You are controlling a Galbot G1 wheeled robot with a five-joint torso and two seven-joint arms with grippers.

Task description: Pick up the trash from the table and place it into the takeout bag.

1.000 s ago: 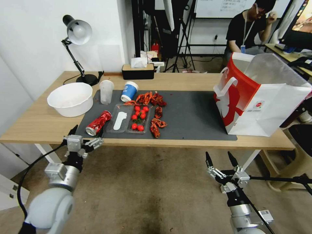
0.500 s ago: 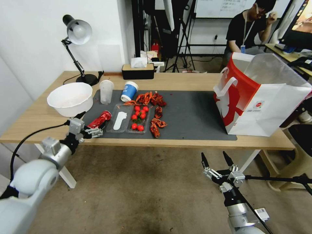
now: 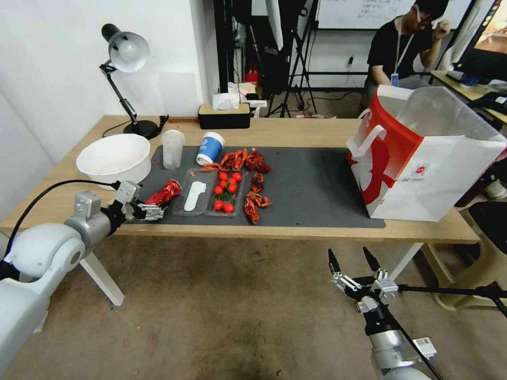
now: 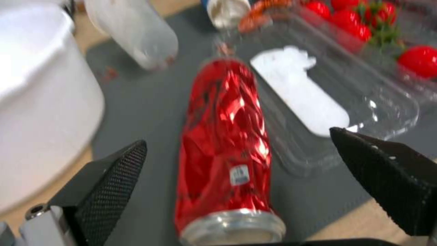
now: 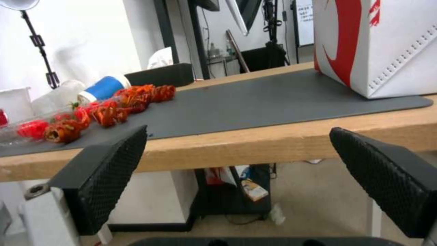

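Progress: nothing bagged | your left gripper (image 4: 237, 191) was spread wide astride the red drink can (image 3: 163, 193) | right gripper (image 3: 355, 262) idle, wide, below table (image 3: 296, 129) | takeout bag (image 3: 422, 163) awaited all trash

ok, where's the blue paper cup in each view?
Head view: blue-and-white paper cup at the far edge of the dark grey mat, beside the clear plastic cup.
Left wrist view: cup beyond the red can, blurred.
Right wrist view: cup behind the crayfish shells.
Shared landmark: the mat.
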